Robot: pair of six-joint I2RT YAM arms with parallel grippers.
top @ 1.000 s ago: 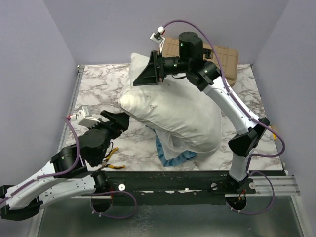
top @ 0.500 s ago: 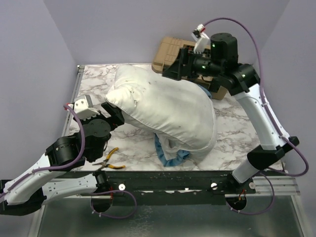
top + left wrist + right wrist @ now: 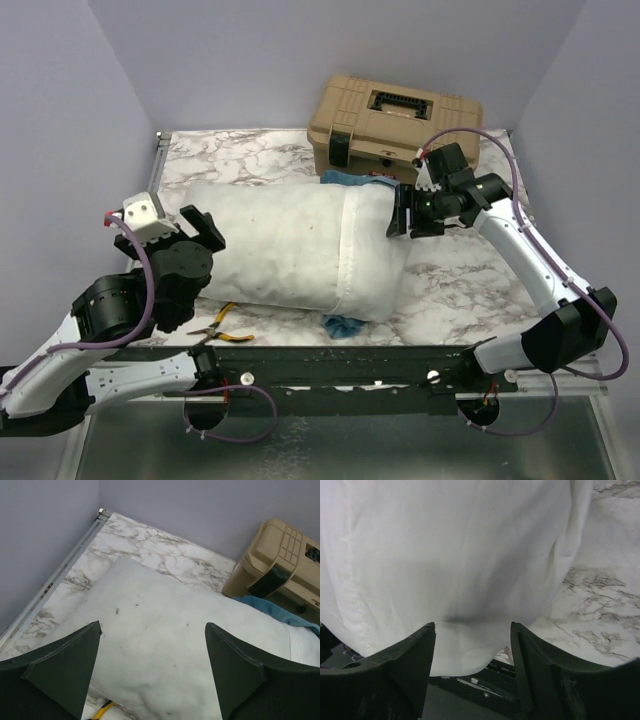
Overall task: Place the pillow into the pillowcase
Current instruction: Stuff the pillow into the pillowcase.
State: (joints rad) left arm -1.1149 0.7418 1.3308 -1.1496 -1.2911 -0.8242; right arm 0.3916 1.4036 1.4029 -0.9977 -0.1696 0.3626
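The white pillow lies flat across the table, left to right. Its right end sits inside the pillowcase, which shows its plain white side. The case's blue frilled edging shows at the back and the front. My left gripper is open at the pillow's left end, with the pillow between and beyond its spread fingers. My right gripper is open at the covered right end, and its wrist view is filled by the case's white fabric. Neither gripper holds anything.
A tan hard case stands at the back, just behind the pillow's right end, and also shows in the left wrist view. Yellow-handled pliers lie at the front left by the table edge. Bare marble lies right of the pillow.
The pillow was held up and tilted, and now lies flat. My right gripper has let go, swinging right and down to the pillow's right end. My left gripper has drawn back to the left.
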